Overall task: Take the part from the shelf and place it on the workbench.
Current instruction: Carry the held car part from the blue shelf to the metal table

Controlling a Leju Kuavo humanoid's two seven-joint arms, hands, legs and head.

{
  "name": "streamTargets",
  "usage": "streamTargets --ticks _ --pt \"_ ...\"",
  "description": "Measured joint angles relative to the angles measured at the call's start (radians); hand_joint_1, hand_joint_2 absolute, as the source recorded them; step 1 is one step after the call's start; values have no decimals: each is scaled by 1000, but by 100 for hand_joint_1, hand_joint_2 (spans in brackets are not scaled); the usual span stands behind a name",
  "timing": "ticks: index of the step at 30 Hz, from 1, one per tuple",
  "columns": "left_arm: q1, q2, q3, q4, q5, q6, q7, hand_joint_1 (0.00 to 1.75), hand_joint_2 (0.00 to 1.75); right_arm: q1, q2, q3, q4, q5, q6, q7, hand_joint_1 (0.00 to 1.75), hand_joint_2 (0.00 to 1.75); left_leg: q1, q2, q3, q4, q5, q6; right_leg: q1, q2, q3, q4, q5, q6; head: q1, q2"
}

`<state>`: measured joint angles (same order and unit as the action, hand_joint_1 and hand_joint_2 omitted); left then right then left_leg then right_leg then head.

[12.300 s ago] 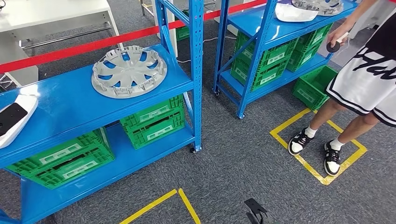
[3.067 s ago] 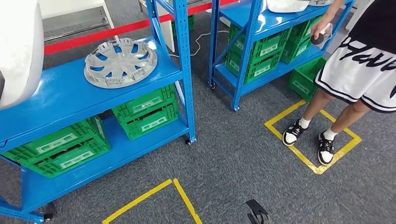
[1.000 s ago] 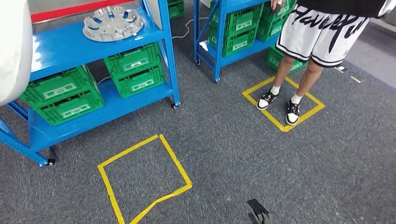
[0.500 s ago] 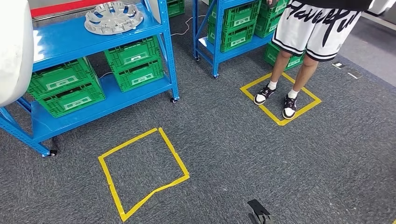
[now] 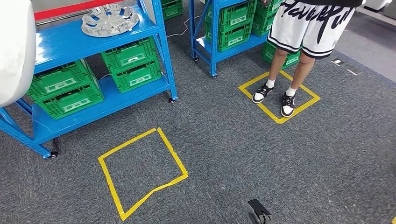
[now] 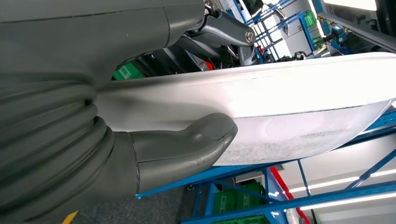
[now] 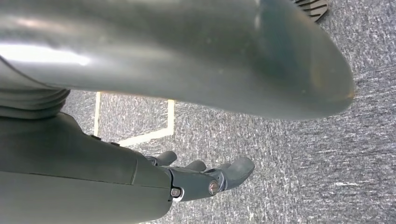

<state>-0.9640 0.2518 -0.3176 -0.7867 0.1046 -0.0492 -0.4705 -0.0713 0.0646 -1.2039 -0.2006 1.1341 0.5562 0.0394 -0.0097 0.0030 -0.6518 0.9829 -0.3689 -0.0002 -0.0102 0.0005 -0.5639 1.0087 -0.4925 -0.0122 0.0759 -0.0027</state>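
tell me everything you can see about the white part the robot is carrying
The white part is a long, smooth, curved shell, like glossy moulded plastic, with a rougher matte underside near its edge. The left hand holds it off the shelf, thumb pressed under its lower face and dark fingers over the top. In the head view it rises along the left edge, in front of the blue shelf, its upper end out of frame.
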Motion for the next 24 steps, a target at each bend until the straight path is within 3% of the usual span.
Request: streamTargets --ticks 2,3,6,7,8,11,13,15,16,18,20,22,23,24 --pt "-3 1 -3 -1 1 0 -3 175 175 0 -1 0 1 0 0 -1 0 0 5 -2 18 -35 15 8 1 -1 1 5 -9 9 0 0" --pt "-5 2 -3 -1 2 0 -5 175 175 0 -2 0 1 0 0 -1 0 0 9 -2 26 -52 25 11 2 0 -10 31 -31 13 1 0" --pt "-6 0 -4 2 5 0 -6 175 175 0 -3 0 1 1 1 -1 0 0 20 -11 17 -60 38 9 -10 2 -82 198 -127 31 4 0" --pt "-3 0 -4 3 5 0 -6 175 175 1 -4 0 1 2 1 -1 0 0 24 -17 7 -54 40 4 -16 2 -96 232 -138 39 4 0" --pt "-1 0 -4 4 5 0 -6 175 175 1 -4 0 1 3 1 -1 0 0 31 -24 -4 -45 42 -3 -23 2 -94 233 -132 48 4 0" --pt "0 1 -4 3 5 0 -7 175 175 0 -5 0 1 6 1 -1 0 0 52 -48 -52 8 39 -37 -44 19 -21 95 -72 77 9 0" --pt "1 5 -5 -2 5 1 -8 175 175 -1 -4 0 2 8 1 0 0 0 53 -62 -77 41 33 -58 -47 32 -9 68 -65 64 9 0" --pt "2 12 -6 -4 5 1 -9 175 175 1 -4 0 3 9 0 1 0 0 54 -73 -83 43 38 -67 -44 23 -19 88 -63 33 3 0" --pt "2 16 -7 -4 5 1 -9 175 175 0 -4 0 3 10 0 2 0 0 55 -71 -86 40 40 -69 -43 15 -21 89 -60 23 0 0" --pt "2 23 -8 -3 5 2 -8 175 175 -1 -4 0 3 12 -1 2 0 0 55 -47 -105 82 6 -68 -40 2 -27 88 -49 7 -6 0" --pt "3 26 -10 -3 6 3 -8 175 175 1 -4 0 3 14 -1 2 0 0 51 -18 -145 203 -75 -63 -34 -12 -34 86 -41 -2 -10 0" --pt "5 25 -12 -2 6 3 -7 175 175 3 -4 0 3 15 -1 2 0 0 47 -11 -174 317 -136 -57 -27 -30 -40 86 -37 -5 -11 0" --pt "6 25 -13 -2 6 3 -7 175 175 3 -4 0 3 16 -1 2 0 0 44 -9 -167 333 -144 -50 -22 -40 -42 86 -36 -7 -12 0" --pt "6 26 -14 -2 6 3 -6 175 175 2 -4 0 3 17 -1 2 0 0 38 -6 -140 310 -137 -41 -18 -50 -44 86 -35 -7 -12 0"
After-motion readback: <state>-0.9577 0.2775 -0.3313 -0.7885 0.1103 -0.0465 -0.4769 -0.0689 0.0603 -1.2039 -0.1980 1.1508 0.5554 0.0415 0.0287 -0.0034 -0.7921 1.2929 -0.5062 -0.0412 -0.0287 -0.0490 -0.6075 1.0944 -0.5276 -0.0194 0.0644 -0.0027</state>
